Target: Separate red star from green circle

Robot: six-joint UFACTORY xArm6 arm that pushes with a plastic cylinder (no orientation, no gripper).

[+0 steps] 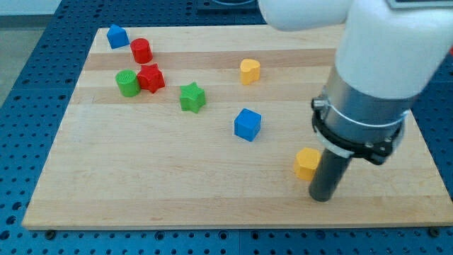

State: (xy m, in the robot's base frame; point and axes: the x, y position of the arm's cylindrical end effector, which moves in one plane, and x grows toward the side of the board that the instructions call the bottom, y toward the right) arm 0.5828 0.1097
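The red star [151,78] lies at the board's upper left, touching the green circle [127,83] on its left side. My tip [322,198] rests on the board at the lower right, far from both. It stands just right of and below a yellow block [306,163], close to it or touching it.
A red cylinder [141,50] and a blue block [117,36] sit above the red star. A green star [192,97] lies to its right. A yellow heart [249,71] and a blue cube [248,124] are mid-board. The wooden board [141,184] sits on a blue perforated table.
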